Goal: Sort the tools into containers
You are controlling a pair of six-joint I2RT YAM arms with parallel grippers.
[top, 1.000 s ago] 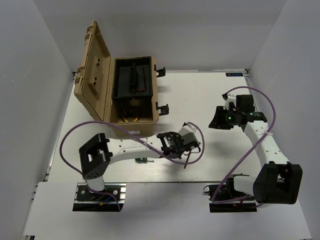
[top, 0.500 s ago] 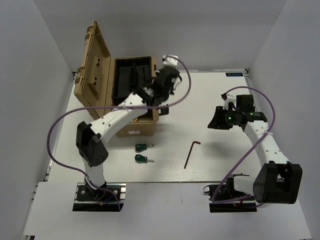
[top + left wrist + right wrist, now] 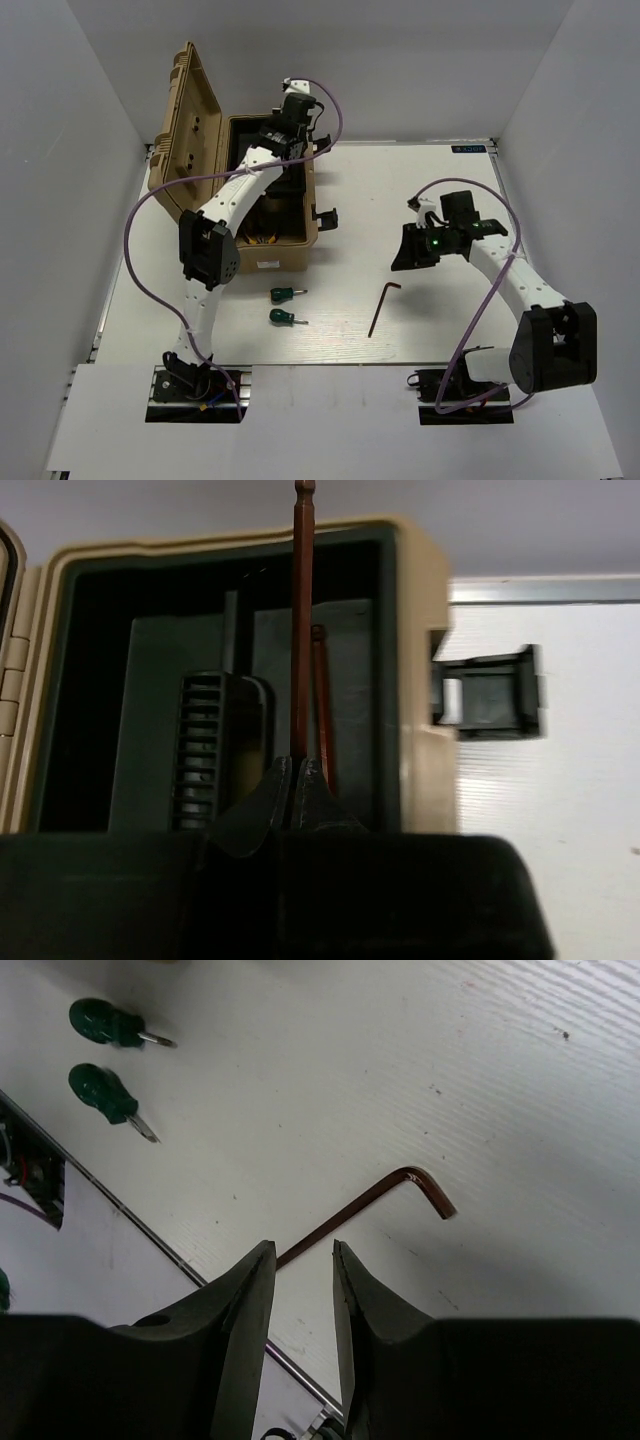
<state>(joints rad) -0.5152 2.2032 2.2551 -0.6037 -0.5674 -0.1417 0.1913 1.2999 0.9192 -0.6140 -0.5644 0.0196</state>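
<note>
I am watching the left fingers point(image 3: 260, 805) clenching a thin, reddish-brown hex key point(image 3: 302, 630). Its long shank is pointing straight away from the wrist, over the open tan toolbox point(image 3: 415, 680). A second hex key point(image 3: 319, 710) is lying nearly parallel in the black tray point(image 3: 150, 730) below.

The right fingers point(image 3: 245, 1300) are hovering slightly parted, gripping nothing, above a third hex key point(image 3: 378, 310) on the tabletop point(image 3: 400, 190). That dark L is lying with its long leg running near to far and its short leg at the far end turning right.

Two stubby green-handled screwdrivers point(image 3: 285, 294) point(image 3: 283, 317) are lying in front of the toolbox, blades pointing right.
</note>
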